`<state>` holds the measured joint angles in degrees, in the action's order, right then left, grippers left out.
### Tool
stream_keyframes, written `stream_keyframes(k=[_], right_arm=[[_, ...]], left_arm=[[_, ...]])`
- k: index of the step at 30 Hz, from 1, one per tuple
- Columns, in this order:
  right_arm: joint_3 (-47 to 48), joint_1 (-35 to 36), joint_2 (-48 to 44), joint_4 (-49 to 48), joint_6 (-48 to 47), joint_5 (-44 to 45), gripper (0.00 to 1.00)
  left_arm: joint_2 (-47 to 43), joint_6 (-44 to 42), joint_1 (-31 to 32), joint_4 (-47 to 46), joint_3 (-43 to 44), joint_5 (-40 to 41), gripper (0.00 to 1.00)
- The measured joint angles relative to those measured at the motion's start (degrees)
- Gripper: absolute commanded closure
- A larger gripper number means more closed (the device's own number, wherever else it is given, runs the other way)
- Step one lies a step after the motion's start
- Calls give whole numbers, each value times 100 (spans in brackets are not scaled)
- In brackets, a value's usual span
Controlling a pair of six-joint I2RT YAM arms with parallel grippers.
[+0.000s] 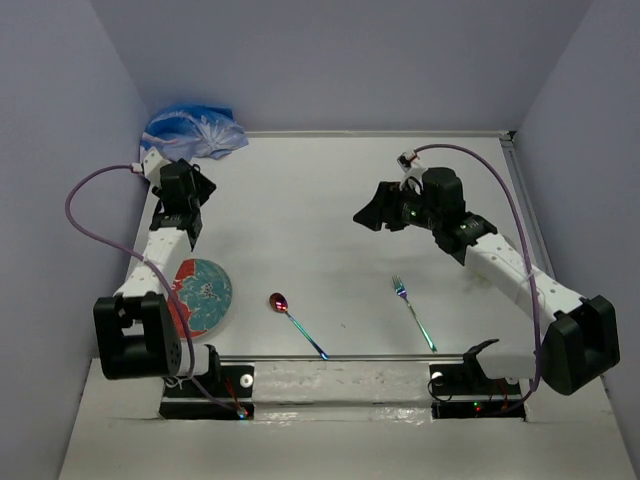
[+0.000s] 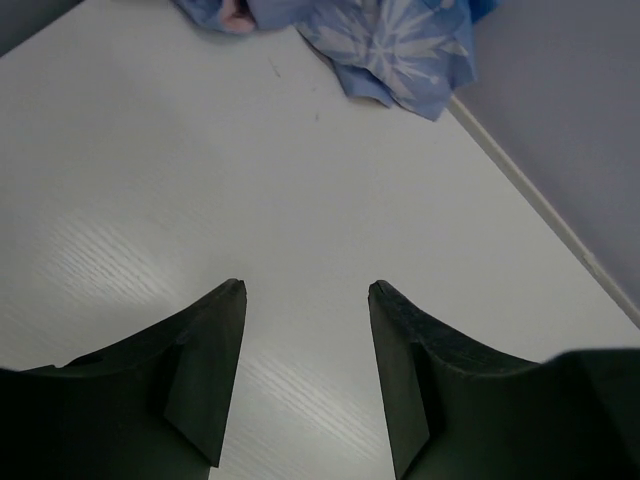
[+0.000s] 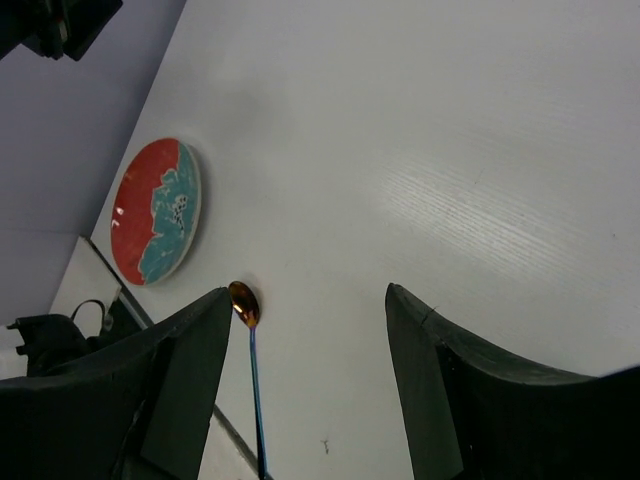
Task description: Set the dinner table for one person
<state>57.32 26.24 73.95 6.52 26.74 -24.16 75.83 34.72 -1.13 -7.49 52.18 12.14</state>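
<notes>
- Cloth [image 1: 195,130], blue, printed: lies crumpled in the far left corner of the dinner table [image 1: 320,190], bunched against the walls.
- Left gripper [image 2: 306,288]: sits over bare tabletop near the cloth and points towards it. Jaws stand wide apart and grip nothing.
- Plate [image 1: 205,295], red and teal: lies flat at the near left of the table, close to the near edge. Partly hidden by the left arm.
- Spoon [image 1: 296,322]: lies just right of the plate, not touching it. Bowl points to the far left, handle runs to the near edge.
- Fork [image 1: 413,312]: lies right of centre, well apart from the spoon. Tines point to the far side, handle angles to the near right.
- Right gripper [image 3: 310,290]: hangs over bare table beyond the fork and faces left. Jaws stand wide apart and grip nothing.
</notes>
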Motion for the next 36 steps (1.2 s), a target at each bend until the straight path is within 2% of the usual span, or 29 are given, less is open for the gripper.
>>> stream_keyframes(k=[8,12,19,32,36], right_arm=[[-92,52,0,-146,-155,131,32],[-199,92,96,-151,-234,101,33],[-203,170,428,-221,-326,-76,34],[-212,273,850,-424,-457,-330,34],[-221,273,872,-470,-479,-385,34]], left_arm=[[1790,149,-688,-256,1036,461,37],[2651,221,-903,-334,1657,483,43],[3995,476,-1132,-295,2612,393,43],[5554,975,-1250,-164,4280,186,40],[5803,1003,-1250,-39,4625,214,47]])
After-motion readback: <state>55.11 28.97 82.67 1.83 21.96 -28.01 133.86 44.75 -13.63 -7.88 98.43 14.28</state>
